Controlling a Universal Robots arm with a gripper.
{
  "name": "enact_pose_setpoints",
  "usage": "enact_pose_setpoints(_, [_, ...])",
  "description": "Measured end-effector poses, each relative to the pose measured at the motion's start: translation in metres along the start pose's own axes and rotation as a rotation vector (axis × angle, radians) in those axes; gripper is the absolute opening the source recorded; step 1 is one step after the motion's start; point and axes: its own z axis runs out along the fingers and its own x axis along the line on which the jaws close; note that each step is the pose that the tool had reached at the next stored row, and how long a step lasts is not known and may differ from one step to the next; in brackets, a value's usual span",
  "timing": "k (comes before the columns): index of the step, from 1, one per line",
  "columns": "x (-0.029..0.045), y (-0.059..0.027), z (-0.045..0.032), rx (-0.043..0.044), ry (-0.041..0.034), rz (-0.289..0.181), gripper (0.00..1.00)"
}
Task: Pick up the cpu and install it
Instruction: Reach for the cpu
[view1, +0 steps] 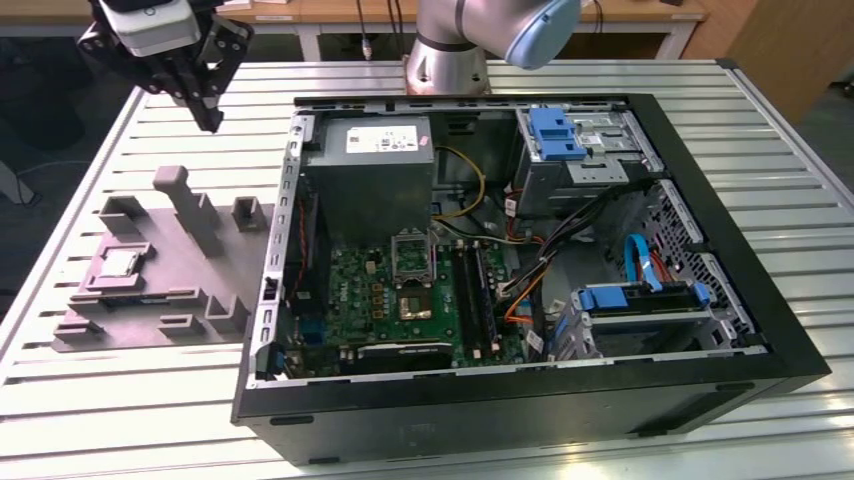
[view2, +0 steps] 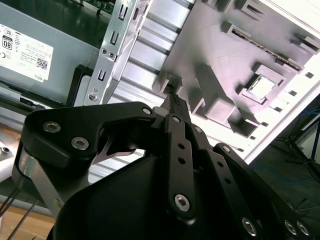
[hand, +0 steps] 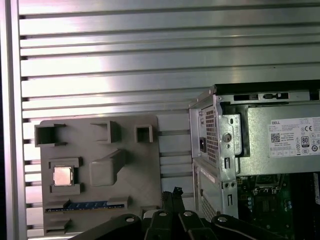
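Note:
The cpu (view1: 120, 263), a small silvery square chip, lies flat in a recess of the grey-purple tray (view1: 174, 300) at the exterior view's left, beside the open computer case. Both wrist views show the cpu (view2: 262, 86) (hand: 62, 175) in its recess on the tray (view2: 210, 40) (hand: 135, 175). My gripper (view1: 208, 122) hangs high above the table beyond the tray's far end, well clear of the chip. Its fingers (hand: 172, 194) are shut together with nothing between them, as the second wrist view's fingertips (view2: 174, 101) also show. The metal-framed socket (view1: 414, 300) sits on the green motherboard inside the case.
The black computer case (view1: 721, 380) lies open on the slatted metal table (view1: 160, 400). A grey power-supply box (view1: 380, 170) sits at its far end, blue drive brackets (view1: 554, 132) and cables on the exterior view's right. The arm's base (view1: 447, 65) stands behind the case.

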Motion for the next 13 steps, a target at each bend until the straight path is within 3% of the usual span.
enact_pose_setpoints(13, [0.0031,-0.0002,0.0,0.0,0.0,0.0,0.11])
